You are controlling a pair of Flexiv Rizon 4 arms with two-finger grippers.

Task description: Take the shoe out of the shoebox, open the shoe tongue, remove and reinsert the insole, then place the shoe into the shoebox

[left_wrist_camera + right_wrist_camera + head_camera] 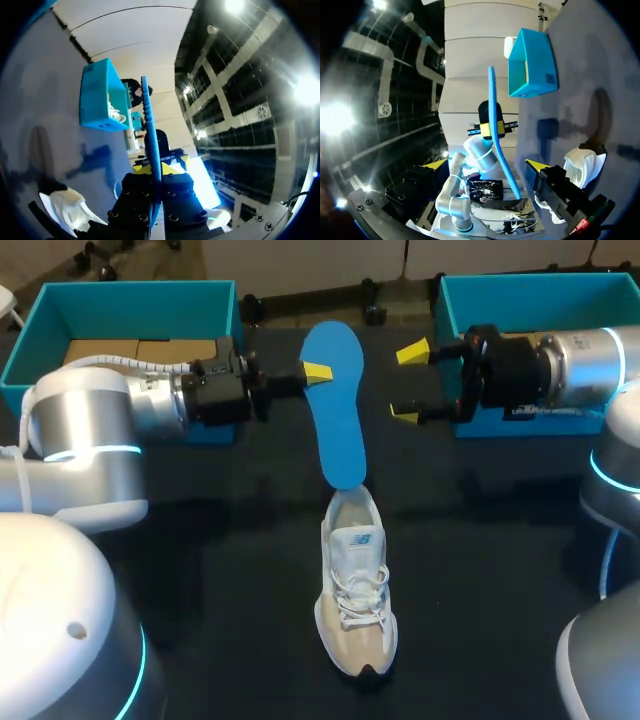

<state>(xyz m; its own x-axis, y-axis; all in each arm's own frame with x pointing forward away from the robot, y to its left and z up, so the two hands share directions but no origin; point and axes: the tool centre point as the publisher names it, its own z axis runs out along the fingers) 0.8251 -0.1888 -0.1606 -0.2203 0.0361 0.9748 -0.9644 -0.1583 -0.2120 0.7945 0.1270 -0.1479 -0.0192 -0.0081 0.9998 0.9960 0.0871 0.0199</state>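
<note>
The blue insole (335,400) hangs in the air, my left gripper (316,371) shut on its edge near the wide end. Its narrow end points down at the heel opening of the white and beige shoe (355,590), which lies on the dark table; whether they touch I cannot tell. My right gripper (408,385) stands open just right of the insole, apart from it. In the left wrist view the insole (149,125) runs edge-on out of the gripper (156,168), the shoe (70,210) beside it. From the right wrist, the insole (496,140) is ahead of the gripper (487,165).
Two teal shoeboxes stand at the back: one at the left (120,302) with brown cardboard inside, behind my left arm, and one at the right (540,288) behind my right arm. The dark table surface spreads around the shoe.
</note>
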